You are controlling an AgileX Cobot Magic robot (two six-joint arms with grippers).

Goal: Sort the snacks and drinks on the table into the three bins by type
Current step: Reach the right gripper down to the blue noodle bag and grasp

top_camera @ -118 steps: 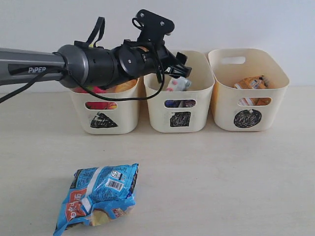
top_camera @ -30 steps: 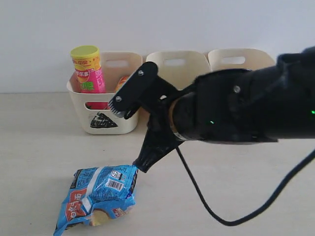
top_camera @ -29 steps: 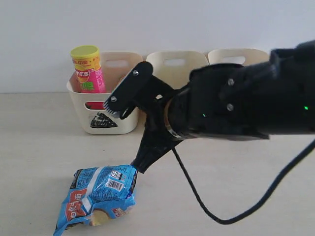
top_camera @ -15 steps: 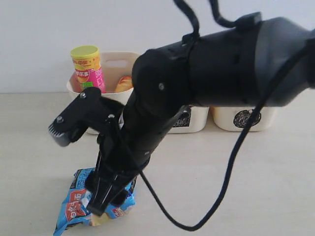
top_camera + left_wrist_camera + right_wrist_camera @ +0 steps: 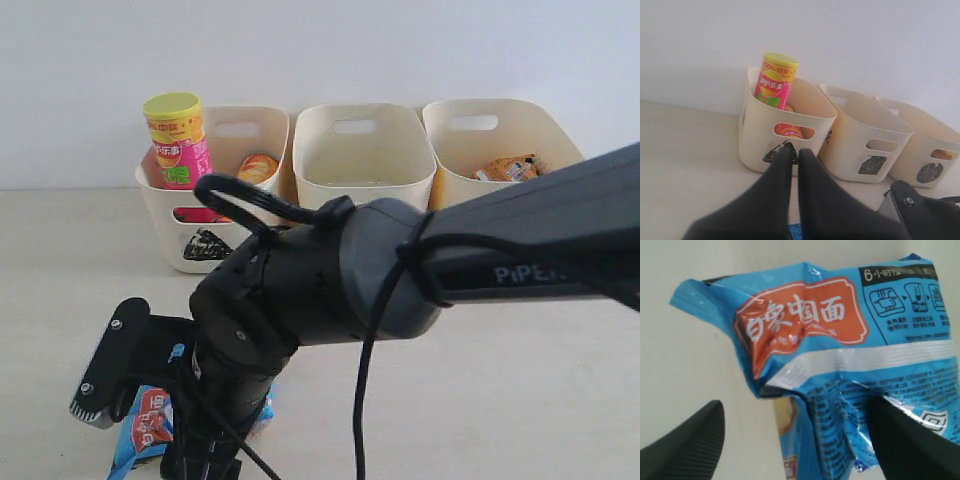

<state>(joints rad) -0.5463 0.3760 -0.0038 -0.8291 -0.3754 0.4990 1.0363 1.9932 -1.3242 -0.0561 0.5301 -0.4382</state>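
Right wrist view: right claw (image 5: 797,440) spread over the blue bag (image 5: 840,340), which lies on the near-left counter (image 5: 685,355), well apart from the bins (image 5: 360,108). Left claw (image 5: 794,156) pressed together, empty. Risk: closing catches only loose film, so the bag may slip on lift.

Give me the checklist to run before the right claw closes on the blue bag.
1. Right claw open: ok, fingers spread wide.
2. Blue-white bag between the fingers: ok, though one finger overlaps the bag's edge.
3. Bag lying free on the table, nothing on top: ok.
4. Finger depth relative to the table: cannot tell.
5. Left claw clear of the pick: ok, shut and facing the bins.
6. Rightmost bin, holding the orange-brown bag, open on top: ok.
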